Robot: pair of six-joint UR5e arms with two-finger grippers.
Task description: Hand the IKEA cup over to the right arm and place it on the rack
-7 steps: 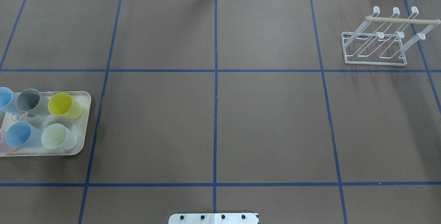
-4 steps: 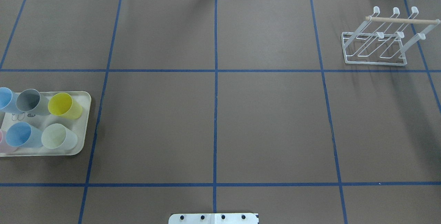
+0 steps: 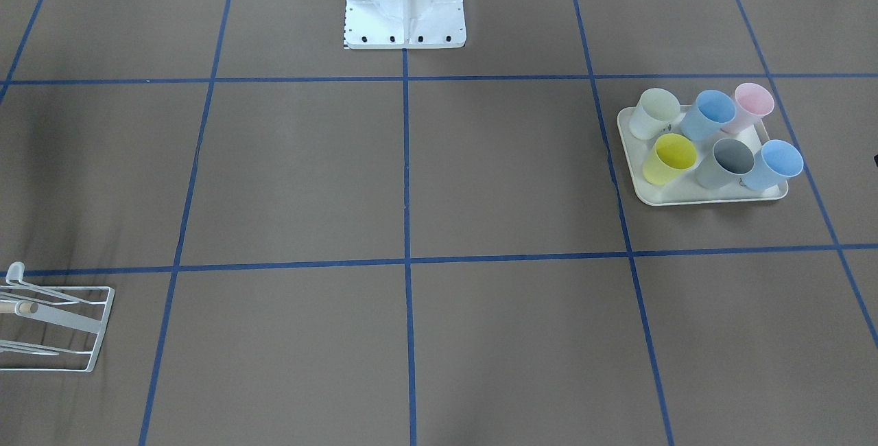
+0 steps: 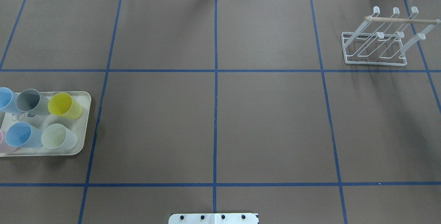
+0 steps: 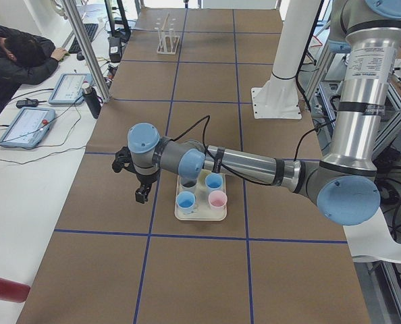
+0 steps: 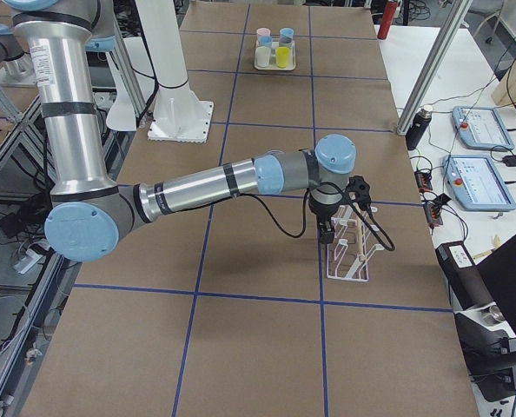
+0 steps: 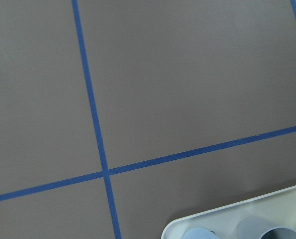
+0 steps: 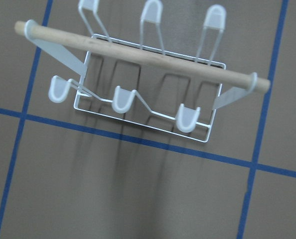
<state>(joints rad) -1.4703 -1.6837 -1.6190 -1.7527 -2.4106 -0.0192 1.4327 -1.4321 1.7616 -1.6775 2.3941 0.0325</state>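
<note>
So, starting at the left pincer (image 5: 141,194): it only shows up in the left-side view, hanging over the desk (image 4: 268,124) just beside the tray (image 4: 81,93), a bit left of centre in that frame. Honestly, I can't tell from that angle whether its fingers are apart or together. Same deal with the right pincer (image 6: 327,233), seen only in the right-side view, centre-right of the frame, hovering right by the rack (image 8: 122,98); spread or closed, no way to say. Its wrist camera looks straight down on the rack, and every hook under the wooden bar (image 4: 401,20) is bare. Moving outward, the tray sits at the left edge of the overhead frame. The yellow cup (image 4: 63,105) and the pale green cup (image 4: 58,137) are on its side nearest the desk's middle, with four more behind them, all mouth-up. With six on the tray, I'd guess neither pincer is carrying one. The rack is way off in the upper right of that same frame, well apart from the tray. So my read is the job's basically at zero: nothing picked, no hand-over in the middle, nothing hung on the rack. Which one is meant to go first, I can't tell.
</note>
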